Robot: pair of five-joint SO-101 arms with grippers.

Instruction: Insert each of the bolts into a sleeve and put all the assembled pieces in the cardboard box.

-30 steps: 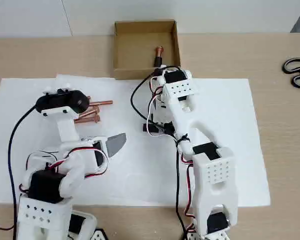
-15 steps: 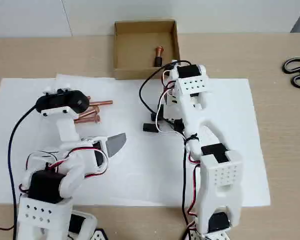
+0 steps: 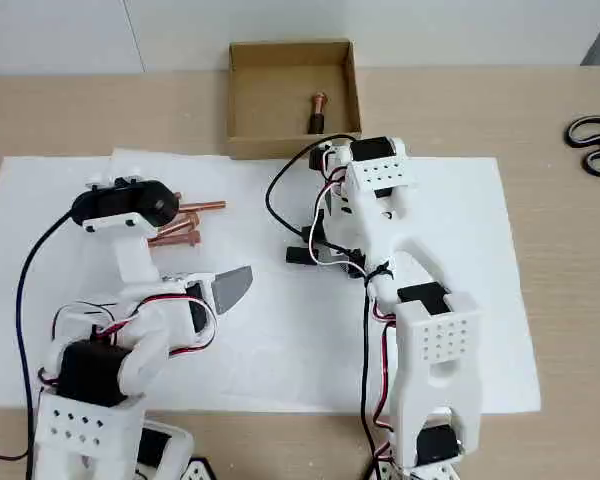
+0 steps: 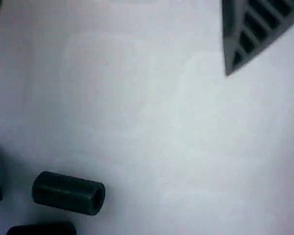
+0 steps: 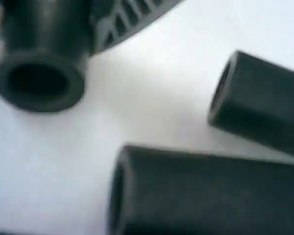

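Note:
An assembled bolt and sleeve point(image 3: 318, 110) lies in the cardboard box point(image 3: 270, 95) at the back. Several copper bolts point(image 3: 185, 225) lie on the white paper by the left arm. Black sleeves point(image 3: 300, 254) are mid-table; the right wrist view shows them up close, one end-on point(image 5: 39, 81), one long point(image 5: 201, 196), another aside point(image 5: 257, 115). My right gripper point(image 3: 322, 238) hovers low over them, closed on the end-on sleeve. My left gripper point(image 3: 230, 290) stands open over bare paper, near a sleeve point(image 4: 68, 192).
Scissors point(image 3: 595, 143) lie at the far right on the wooden table. The white paper sheet point(image 3: 480, 220) covers the work area. Cables trail from the right arm near the box's front wall.
The right arm has drawn back from the box's front edge and come to rest over the sleeves. The left arm has kept still.

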